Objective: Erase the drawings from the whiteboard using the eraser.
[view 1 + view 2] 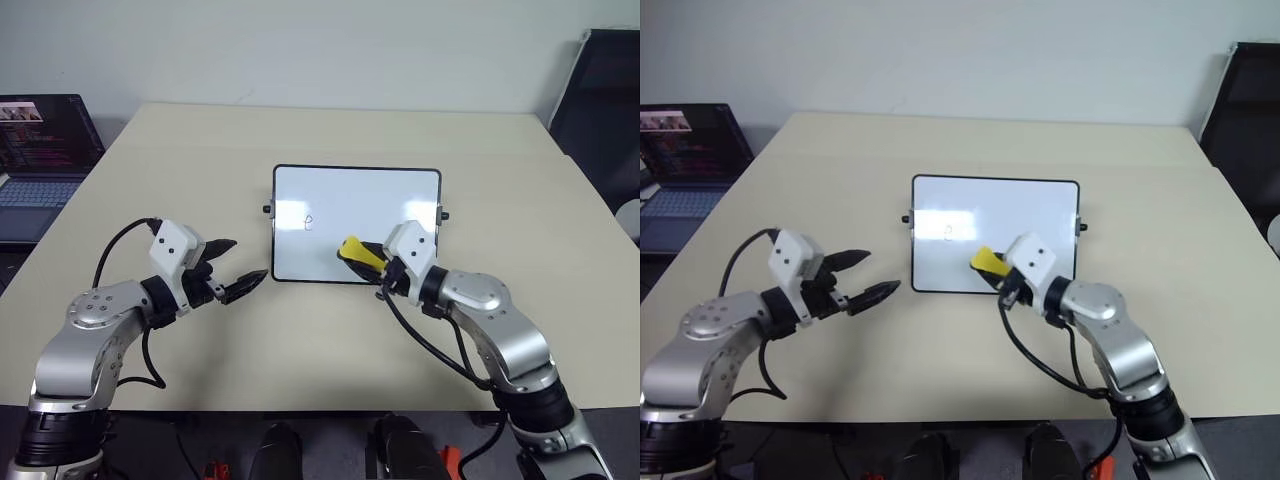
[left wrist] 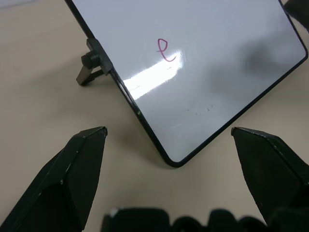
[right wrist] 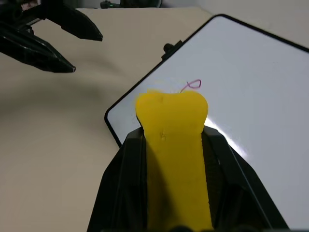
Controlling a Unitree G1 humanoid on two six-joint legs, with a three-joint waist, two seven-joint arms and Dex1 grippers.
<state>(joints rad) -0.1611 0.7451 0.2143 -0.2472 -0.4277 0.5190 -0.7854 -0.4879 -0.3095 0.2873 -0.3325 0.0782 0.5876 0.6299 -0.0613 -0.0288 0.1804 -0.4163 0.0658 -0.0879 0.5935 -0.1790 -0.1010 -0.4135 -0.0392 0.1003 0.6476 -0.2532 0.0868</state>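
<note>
The whiteboard (image 1: 380, 200) stands propped up in the middle of the beige table. One of the drawings, a small thin loop (image 1: 308, 223), sits on its left half and shows again as the loop (image 2: 165, 50) in the left wrist view. My right gripper (image 1: 366, 258) is shut on the yellow eraser (image 1: 358, 251). The eraser's tip hangs over the board's near edge, right of the loop (image 3: 192, 85). My left gripper (image 1: 246, 261) hovers open and holds nothing, just off the board's near left corner.
An open laptop (image 1: 40, 150) stands at the table's left edge. A black chair (image 1: 600, 90) is at the far right. Small black knobs (image 1: 267, 210) stick out from the board's short sides.
</note>
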